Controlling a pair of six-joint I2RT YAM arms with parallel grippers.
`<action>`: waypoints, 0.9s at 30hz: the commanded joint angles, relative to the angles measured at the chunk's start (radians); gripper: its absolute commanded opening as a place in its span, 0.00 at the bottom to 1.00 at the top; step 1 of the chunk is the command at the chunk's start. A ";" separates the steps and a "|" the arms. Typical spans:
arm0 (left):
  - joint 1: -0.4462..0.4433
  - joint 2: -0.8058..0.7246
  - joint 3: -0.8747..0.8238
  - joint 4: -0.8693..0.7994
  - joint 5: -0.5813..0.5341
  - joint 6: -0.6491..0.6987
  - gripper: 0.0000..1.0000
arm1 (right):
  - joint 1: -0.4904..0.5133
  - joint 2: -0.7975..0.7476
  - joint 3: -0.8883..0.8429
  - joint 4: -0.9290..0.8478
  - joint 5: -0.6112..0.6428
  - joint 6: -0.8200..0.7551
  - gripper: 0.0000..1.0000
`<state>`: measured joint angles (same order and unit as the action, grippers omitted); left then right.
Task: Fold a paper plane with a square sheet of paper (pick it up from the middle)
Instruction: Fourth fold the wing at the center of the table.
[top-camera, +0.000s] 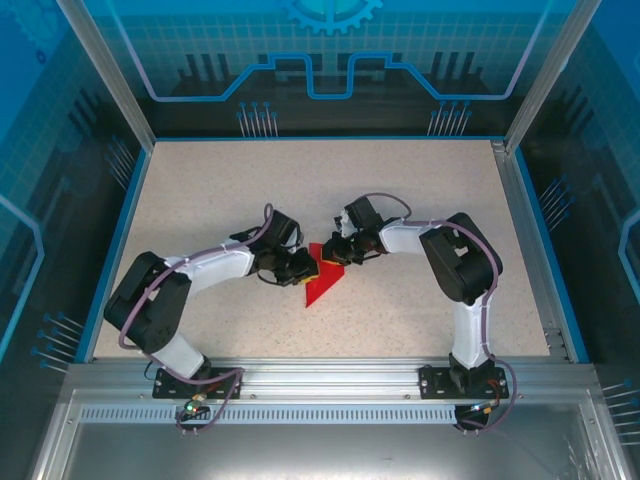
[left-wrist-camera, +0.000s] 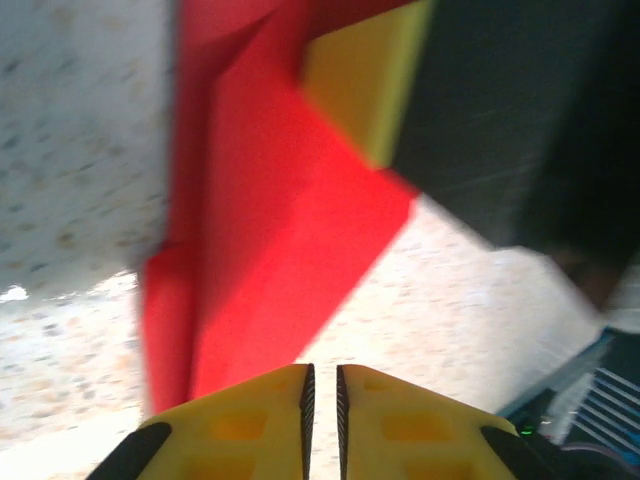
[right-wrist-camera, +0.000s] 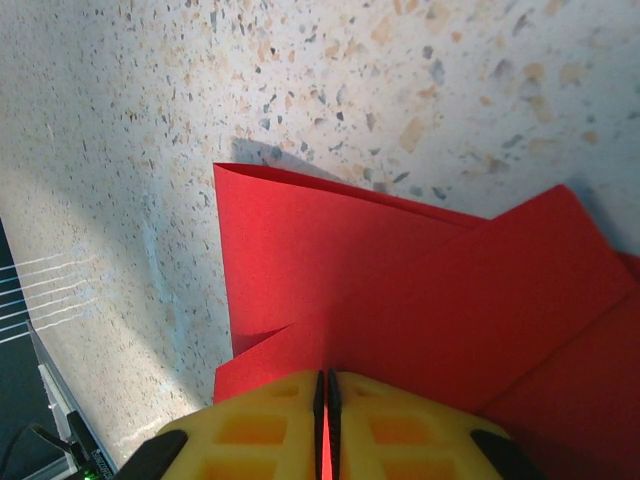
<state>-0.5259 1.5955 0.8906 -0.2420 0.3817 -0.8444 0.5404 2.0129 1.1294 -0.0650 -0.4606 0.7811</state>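
The paper (top-camera: 322, 281), partly folded, lies mid-table (top-camera: 200, 200) between my two claws. My right claw (right-wrist-camera: 326, 378) presses nearly shut on top of it, a red sliver showing between the jaws. My left claw (left-wrist-camera: 322, 372) stands parted by a slit, grasping nothing, tips just beside the paper.

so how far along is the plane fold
Done: the red paper is no flat square; several folded layers overlap, and from above it tapers to a point. In hand: the right pincer rests nearly shut on top of the folded paper, while the left pincer sits at the paper's end, jaws a slit apart, gripping nothing. Left: it is not yet a narrow dart, so the last folds remain.
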 joint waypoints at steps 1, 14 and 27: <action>0.012 -0.008 0.033 0.047 0.048 -0.082 0.19 | -0.008 0.062 -0.042 -0.058 0.057 0.001 0.13; -0.002 0.180 -0.011 0.222 0.106 -0.207 0.20 | -0.002 0.071 -0.059 -0.048 0.065 0.017 0.13; -0.022 0.220 -0.090 0.009 0.079 -0.057 0.16 | 0.007 0.076 -0.052 -0.069 0.077 0.020 0.13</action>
<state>-0.5285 1.8053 0.8642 -0.0479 0.4610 -0.9665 0.5369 2.0129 1.1164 -0.0402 -0.4690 0.8078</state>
